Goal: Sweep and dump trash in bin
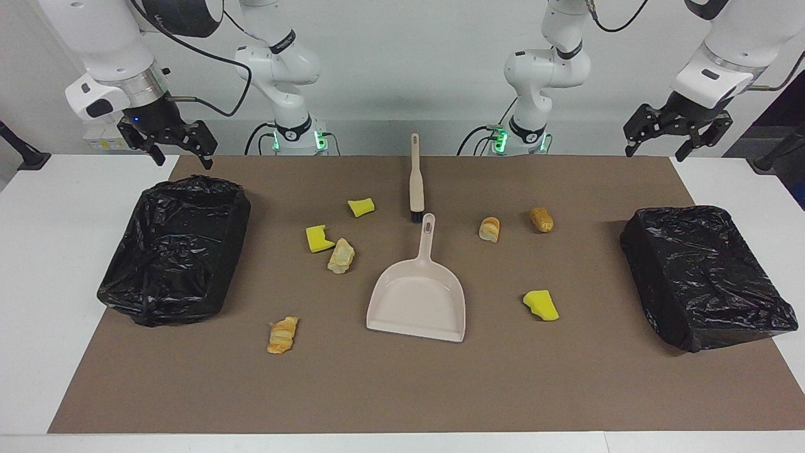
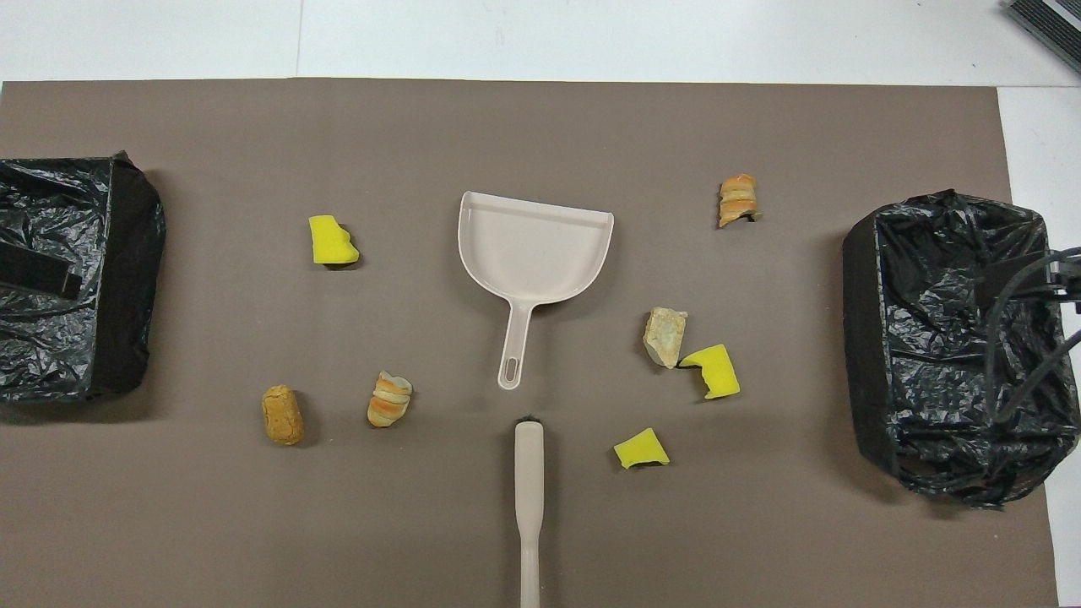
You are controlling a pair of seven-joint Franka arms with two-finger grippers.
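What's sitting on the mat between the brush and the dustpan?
Nothing: only a short bare strip of brown mat separates the brush bristles from the dustpan handle tip. The overhead view shows that gap best.

You get bright, even overhead light; soft short shadows under scraps; glare on black bin liners [image 1: 170, 251] at nine o'clock; focus sharp.

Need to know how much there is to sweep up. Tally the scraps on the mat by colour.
Yellow sponge chunks: 3
Tan-orange bread pieces: 4
Total: 7 scraps
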